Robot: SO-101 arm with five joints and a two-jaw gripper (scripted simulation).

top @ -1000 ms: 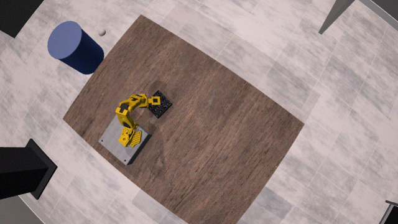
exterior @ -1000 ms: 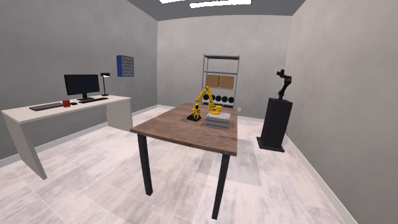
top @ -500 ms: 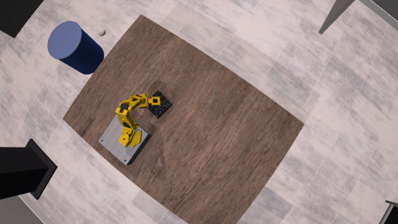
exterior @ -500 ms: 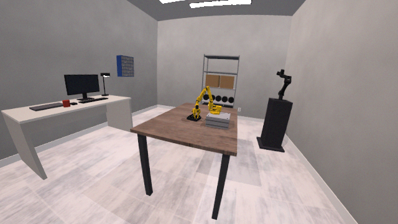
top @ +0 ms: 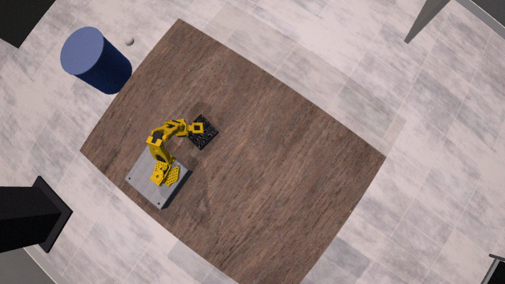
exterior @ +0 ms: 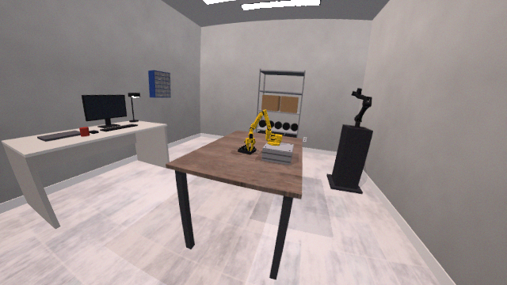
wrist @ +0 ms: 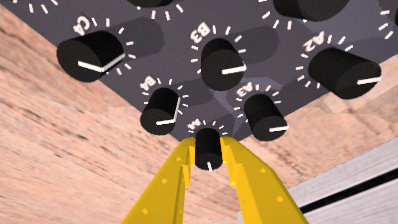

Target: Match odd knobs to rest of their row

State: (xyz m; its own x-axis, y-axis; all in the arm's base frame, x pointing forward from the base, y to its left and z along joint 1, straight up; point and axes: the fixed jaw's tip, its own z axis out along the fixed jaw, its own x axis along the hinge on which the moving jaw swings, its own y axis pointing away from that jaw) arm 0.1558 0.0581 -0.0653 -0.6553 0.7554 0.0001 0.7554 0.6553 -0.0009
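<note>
The black knob box (top: 203, 133) lies on the wooden table just beyond the arm's base; it also shows in the side view (exterior: 247, 150). In the wrist view my yellow gripper (wrist: 208, 159) is shut on knob A4 (wrist: 208, 148) at the box's near corner, one finger on each side. Its white pointer line points toward me. Knobs A3 (wrist: 265, 116), A2 (wrist: 343, 72) and B3 (wrist: 221, 63) have pointers to the right. B4 (wrist: 160, 111) and C4 (wrist: 90, 55) stand to the left. The other knobs are cut off at the top edge.
The arm stands on a grey base block (top: 158, 182) at the table's near-left edge; its corner shows in the wrist view (wrist: 350, 195). A blue cylinder (top: 95, 60) and a small white ball (top: 129, 41) stand on the floor beyond the table.
</note>
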